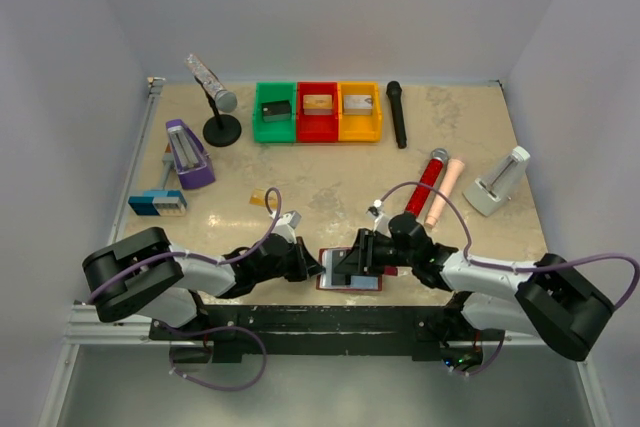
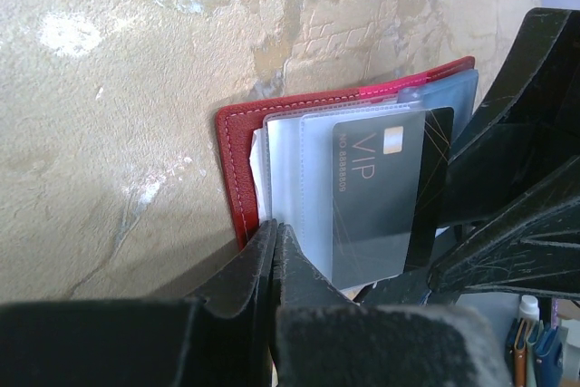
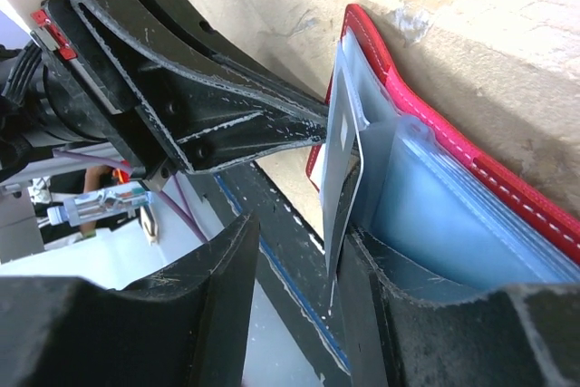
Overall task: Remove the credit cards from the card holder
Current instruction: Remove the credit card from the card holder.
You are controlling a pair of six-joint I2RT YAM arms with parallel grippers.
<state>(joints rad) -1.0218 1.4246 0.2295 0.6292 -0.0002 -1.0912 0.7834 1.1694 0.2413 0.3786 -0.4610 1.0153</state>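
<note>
Top external view shows the card holder lying open on the desk, at the desk's near edge, with one gripper at each side of it. The left gripper is at the left edge of the card holder. Its two fingers are pressed together, and their tips touch the red cover and the clear pockets there. I cannot tell if a flap is pinched between them. A black card with the word VIP sticks out of a clear pocket of the card holder, and only a narrow strip of it is free. The right gripper is at the other side of the card holder with its fingers apart, one on each side of this card. One finger is just beside the card's face, and the other finger has a clear gap to it.
</note>
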